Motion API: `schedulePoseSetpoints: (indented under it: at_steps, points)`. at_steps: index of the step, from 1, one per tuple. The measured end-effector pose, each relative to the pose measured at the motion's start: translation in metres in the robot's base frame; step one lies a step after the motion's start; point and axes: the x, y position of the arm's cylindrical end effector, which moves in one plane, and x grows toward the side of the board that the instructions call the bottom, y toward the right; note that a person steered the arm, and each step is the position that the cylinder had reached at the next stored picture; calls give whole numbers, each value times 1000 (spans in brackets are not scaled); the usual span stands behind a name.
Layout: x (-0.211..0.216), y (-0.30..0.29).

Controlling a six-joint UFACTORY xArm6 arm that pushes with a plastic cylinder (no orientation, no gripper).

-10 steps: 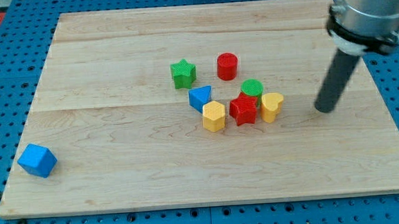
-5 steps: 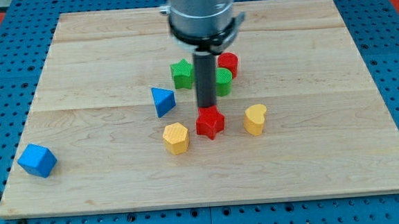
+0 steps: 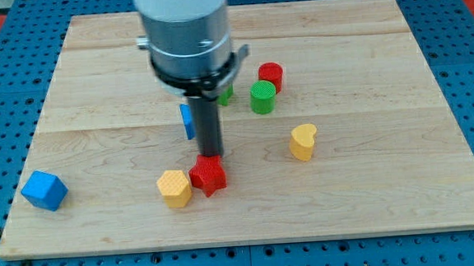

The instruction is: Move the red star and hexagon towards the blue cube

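The red star (image 3: 209,175) lies low on the board, a little left of centre. The yellow hexagon (image 3: 174,189) touches its left side. My tip (image 3: 212,156) rests against the star's top edge. The blue cube (image 3: 43,191) sits far off at the view's lower left, near the board's left edge. No red hexagon shows.
A blue triangle (image 3: 186,120) and a green star (image 3: 225,93) are mostly hidden behind the rod. A green cylinder (image 3: 262,97) and a red cylinder (image 3: 271,76) stand right of it. A yellow heart (image 3: 303,141) lies at the right.
My tip has swept from the view's right to left of centre and downward. The red star and yellow hexagon have slid down and left with it. The yellow heart stayed behind.
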Motion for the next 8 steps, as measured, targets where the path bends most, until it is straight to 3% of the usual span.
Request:
schedulePoseSetpoints:
  at_steps: [1, 2, 4, 5, 6, 7, 8]
  points:
    - [0, 53]
    - [14, 47]
    - [40, -87]
    - [49, -101]
    - [50, -48]
    - [81, -34]
    - [114, -73]
